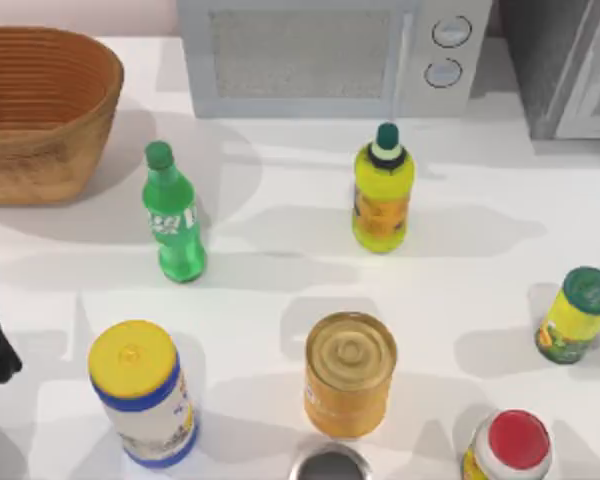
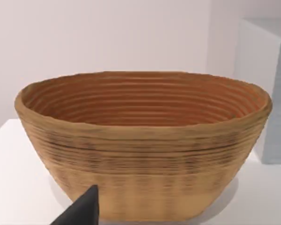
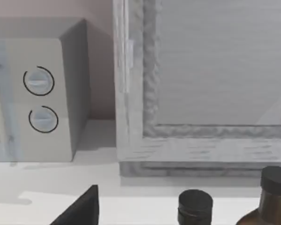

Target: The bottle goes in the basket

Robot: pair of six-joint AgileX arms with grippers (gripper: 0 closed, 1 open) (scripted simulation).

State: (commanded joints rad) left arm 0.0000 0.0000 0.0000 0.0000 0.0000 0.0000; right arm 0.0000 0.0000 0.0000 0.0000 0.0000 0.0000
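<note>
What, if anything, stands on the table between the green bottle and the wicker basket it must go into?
Nothing visible does. In the top view the bottle stands upright just right of the basket, with bare table between; the yellow bottle stands farther right.

translucent green soda bottle (image 1: 173, 218) green-white label, tan-brown ribbed wicker basket (image 1: 40, 110), yellow bottle (image 1: 382, 190) dark green cap, white table (image 1: 280, 270)
</note>
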